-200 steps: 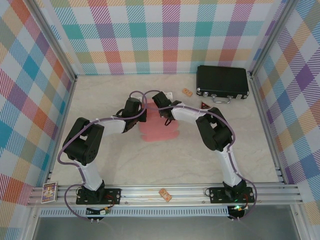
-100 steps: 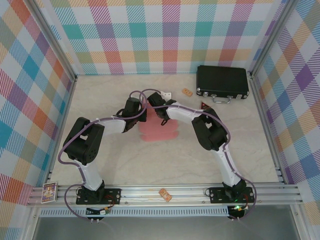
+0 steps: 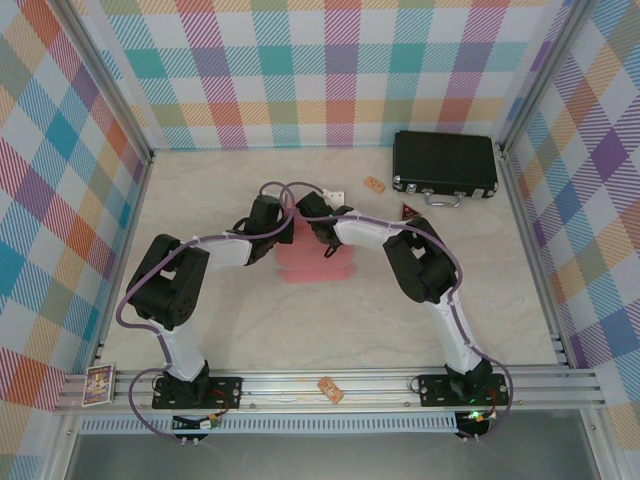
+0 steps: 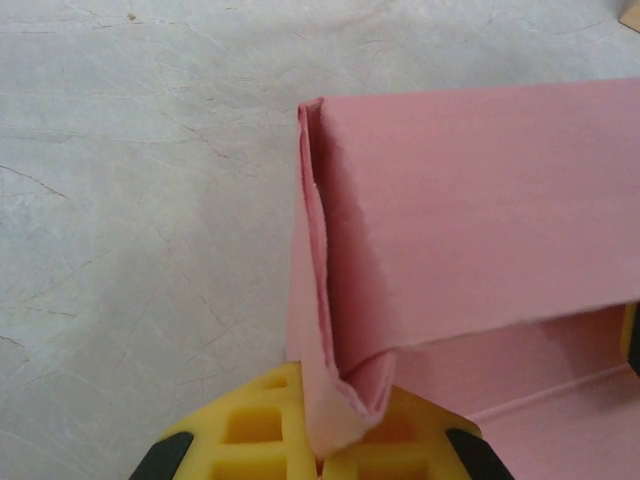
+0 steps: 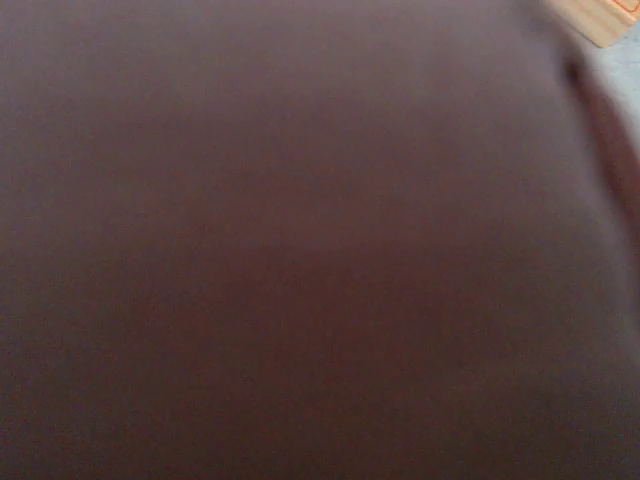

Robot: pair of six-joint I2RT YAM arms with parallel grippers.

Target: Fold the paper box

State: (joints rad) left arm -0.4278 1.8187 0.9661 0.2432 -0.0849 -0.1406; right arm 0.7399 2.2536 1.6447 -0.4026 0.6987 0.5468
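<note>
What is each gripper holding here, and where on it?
Left gripper pinches the salmon-pink cardboard box by a folded corner; the right gripper cannot be judged.

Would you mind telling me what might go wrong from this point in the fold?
The left fingers pinch the box by one flap corner only, so the thin card may slip out or tear. The right arm hangs over the box close to the left fingers, and its wrist view is dark; pressing down blind could crush the fold or knock the arms together.
</note>
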